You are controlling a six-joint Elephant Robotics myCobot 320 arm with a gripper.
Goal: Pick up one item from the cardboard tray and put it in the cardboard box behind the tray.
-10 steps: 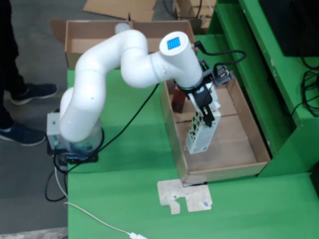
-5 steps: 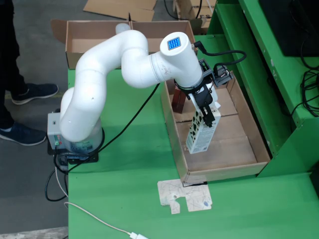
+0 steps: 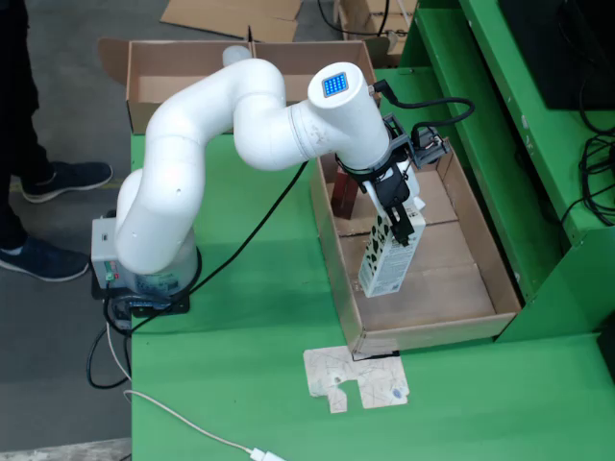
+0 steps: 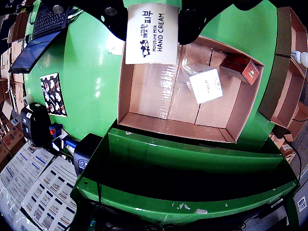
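Pincer (image 3: 399,219) clamps the hand cream box (image 3: 389,257) at its top end, hanging above the tray (image 3: 332,252) floor. We judge it light, stiff, slick carton; grip flat faces.

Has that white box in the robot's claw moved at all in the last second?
No: the white box has stayed still, judged against the cardboard tray. The gripper holds it.

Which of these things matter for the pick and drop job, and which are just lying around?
Job: gripper, hand cream box it holds, tray, cardboard box, white box, red box.

Lying about: cardboard scrap, keyboard, cable.
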